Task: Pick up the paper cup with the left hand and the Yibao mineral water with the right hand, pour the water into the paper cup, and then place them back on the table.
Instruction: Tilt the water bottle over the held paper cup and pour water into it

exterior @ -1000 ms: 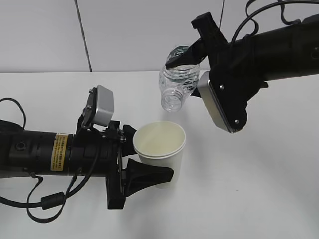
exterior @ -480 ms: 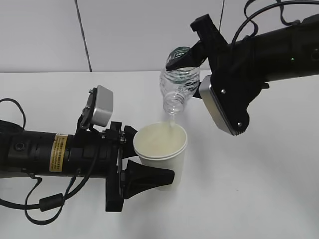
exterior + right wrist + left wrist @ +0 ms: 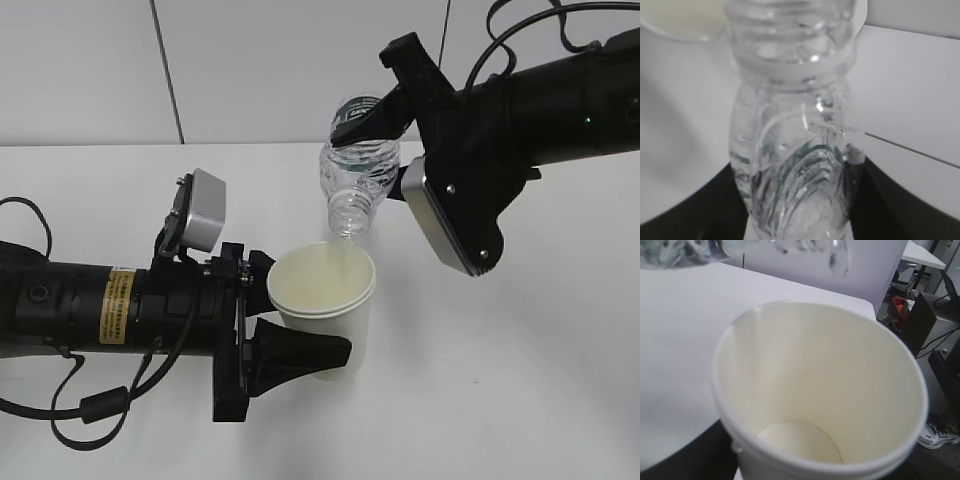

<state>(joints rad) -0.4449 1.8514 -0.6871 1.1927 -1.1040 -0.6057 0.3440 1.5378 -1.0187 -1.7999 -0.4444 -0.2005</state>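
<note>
My left gripper (image 3: pixel 292 312) is shut on the white paper cup (image 3: pixel 322 300) and holds it upright just above the table (image 3: pixel 520 390). In the left wrist view the cup (image 3: pixel 840 380) fills the frame, cream inside, with one black finger (image 3: pixel 685 455) at the lower left. My right gripper (image 3: pixel 388 135) is shut on the Yibao mineral water bottle (image 3: pixel 358 172), tipped neck-down over the cup. A thin stream of water runs from its open mouth (image 3: pixel 348 222) into the cup. In the right wrist view the bottle (image 3: pixel 795 150) sits between black fingers, with the cup rim (image 3: pixel 680 22) beyond.
A grey wall panel with a dark seam (image 3: pixel 168 70) stands behind the table. The left wrist view shows the table's far edge, with dark equipment and a shoe (image 3: pixel 940 432) on the floor beyond it.
The bottle has tipped a little further and its mouth has come nearer the cup. Water now runs into the cup; a moment ago it ran too. The left arm holds still.
</note>
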